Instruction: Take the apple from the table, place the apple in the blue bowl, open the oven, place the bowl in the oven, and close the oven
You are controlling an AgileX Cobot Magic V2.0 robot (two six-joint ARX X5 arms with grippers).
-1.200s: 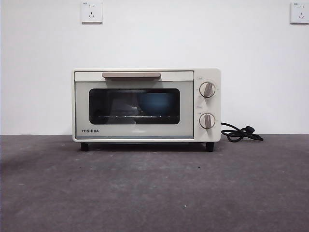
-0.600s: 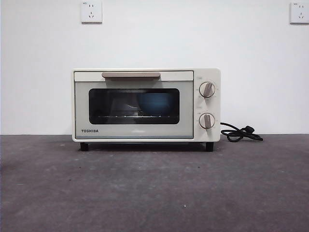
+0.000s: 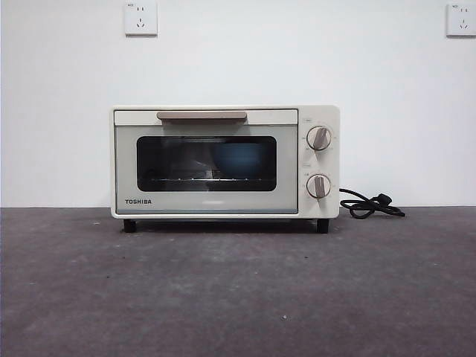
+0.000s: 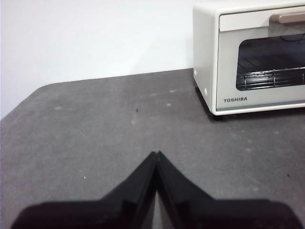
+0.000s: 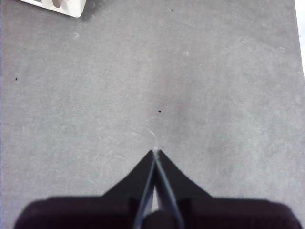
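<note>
1. The oven (image 3: 225,161) is sitting at 12 o'clock on the table (image 3: 238,297), door looking fully shut, handle (image 3: 201,115) running flat along the top edge of the door.
2. The blue bowl (image 3: 239,159) is showing thru the dark glass, sitting on the rack inside, right of centre. Apple isn't visible; can't tell from here if it's in the bowl.
3. Left claw (image 4: 157,155) is hanging over bare table w/ jaws pressed together, holding nothing. Oven (image 4: 252,57) is lying at approx 1–2 o'clock from its tip, well apart.
4. Right claw (image 5: 156,152) is also pressed together, empty, over bare table; only an oven corner (image 5: 62,5) is showing at approx 11 o'clock, well apart.
5. Key relation: neither claw is near the door; the left wrist view is facing the door front, so it looks better placed.
6. Judging by this, the task is looking done, nothing left to grab.
</note>
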